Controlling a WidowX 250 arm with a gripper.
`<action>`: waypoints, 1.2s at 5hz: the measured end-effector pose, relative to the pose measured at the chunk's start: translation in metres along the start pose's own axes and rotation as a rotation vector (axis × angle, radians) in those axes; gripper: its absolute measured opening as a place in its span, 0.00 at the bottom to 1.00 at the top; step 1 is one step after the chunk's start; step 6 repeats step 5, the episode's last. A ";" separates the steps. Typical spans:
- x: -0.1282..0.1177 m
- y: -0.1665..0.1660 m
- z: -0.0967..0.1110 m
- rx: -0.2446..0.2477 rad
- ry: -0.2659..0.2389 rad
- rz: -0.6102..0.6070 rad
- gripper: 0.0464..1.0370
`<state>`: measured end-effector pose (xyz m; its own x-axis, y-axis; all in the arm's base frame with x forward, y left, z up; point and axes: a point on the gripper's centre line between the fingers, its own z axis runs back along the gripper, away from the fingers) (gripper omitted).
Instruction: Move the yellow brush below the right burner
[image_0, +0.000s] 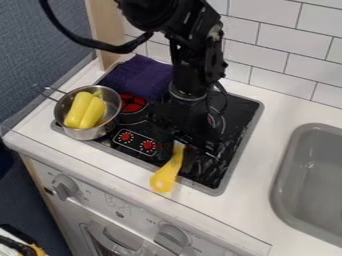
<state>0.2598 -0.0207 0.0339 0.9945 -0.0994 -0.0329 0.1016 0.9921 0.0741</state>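
The black gripper (195, 144) hangs low over the front middle of the black stove top (234, 145). A yellow brush (168, 171) slants from just under the gripper's left side down to the front edge of the stove, and its wide lower end reaches over the white counter. The gripper hides or meets the brush's narrow upper end; whether it holds it, I cannot tell. Behind the gripper, the right burner (212, 120) is mostly covered, with a bit of red and part of its ring visible.
A metal pot (85, 133) with yellow pieces (85, 110) inside stands at the stove's left, its handle pointing up-left. A folded purple cloth (139, 76) lies at the back left. Two red knob marks are near the front left. A grey sink (288, 150) is to the right.
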 end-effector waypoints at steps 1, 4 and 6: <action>0.000 0.000 0.000 -0.002 0.000 -0.003 0.94; -0.004 0.002 0.023 -0.037 -0.017 -0.030 0.96; -0.003 0.002 0.023 -0.041 -0.020 -0.049 0.96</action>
